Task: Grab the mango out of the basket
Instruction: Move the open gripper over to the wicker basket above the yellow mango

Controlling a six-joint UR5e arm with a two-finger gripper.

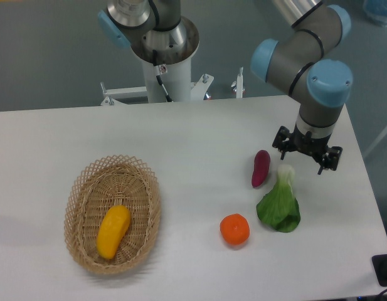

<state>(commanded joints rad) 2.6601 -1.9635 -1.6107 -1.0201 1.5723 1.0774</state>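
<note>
The mango (113, 231), smooth and yellow-orange, lies in the near half of the oval wicker basket (80, 188) at the table's left. My gripper (304, 154) hangs far to the right, pointing down just above the white stem end of a bok choy (281, 202). Its black jaws stand spread apart with nothing held between them. A wide stretch of table separates the gripper from the basket.
A purple oblong vegetable (260, 168) lies just left of the gripper. A round orange (234, 229) sits in front of it, next to the bok choy leaves. The robot's base column (162, 56) rises behind the table's far edge.
</note>
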